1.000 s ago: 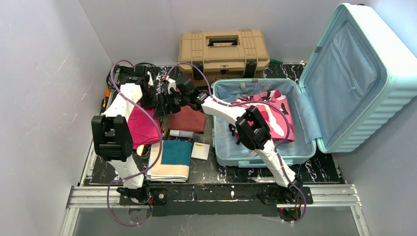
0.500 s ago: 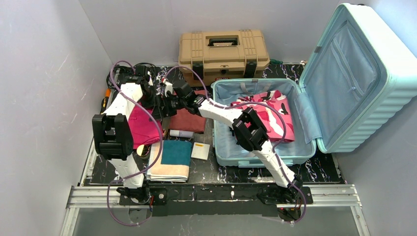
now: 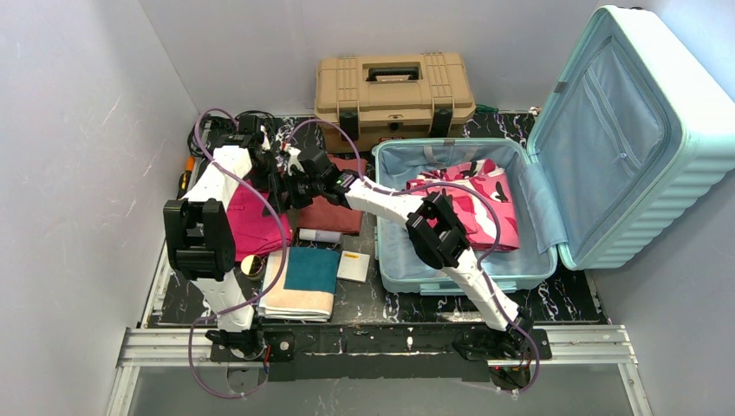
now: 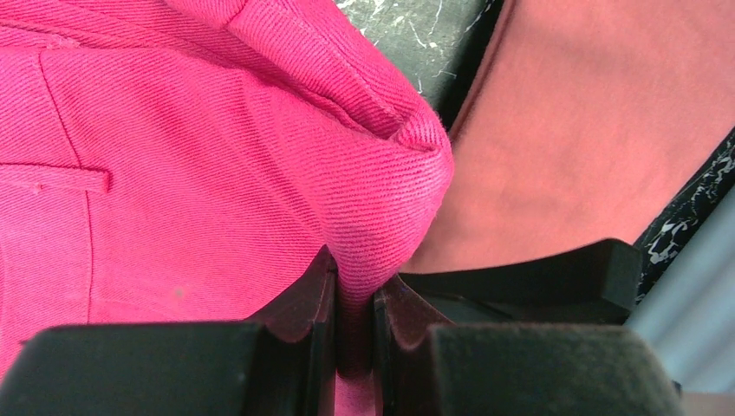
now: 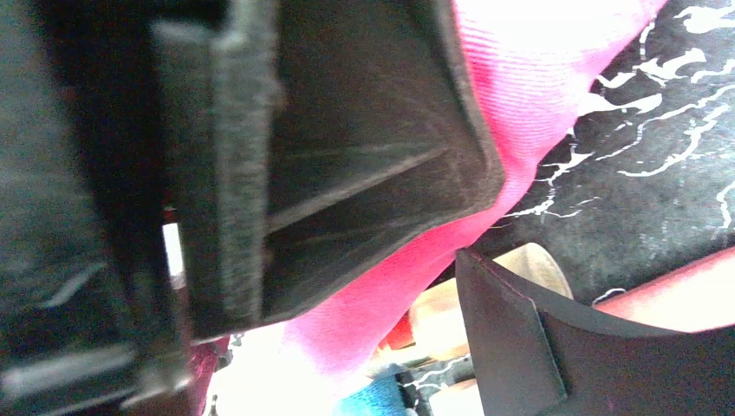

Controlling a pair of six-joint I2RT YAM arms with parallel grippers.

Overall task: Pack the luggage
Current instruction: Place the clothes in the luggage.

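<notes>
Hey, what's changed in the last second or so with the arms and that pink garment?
The right gripper has slid left across the maroon cloth toward the left gripper. Its jaws are wide open, with a fold of the pink garment between them. Nothing was newly grabbed or let go. The left gripper stays pinched on the pink garment. The luggage and the tan toolbox haven't moved.

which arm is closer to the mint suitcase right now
Right. The right arm hangs its elbow over the open luggage, right gripper reaching left past the rim; the left arm stands far left, left gripper pinching the pink garment.
</notes>
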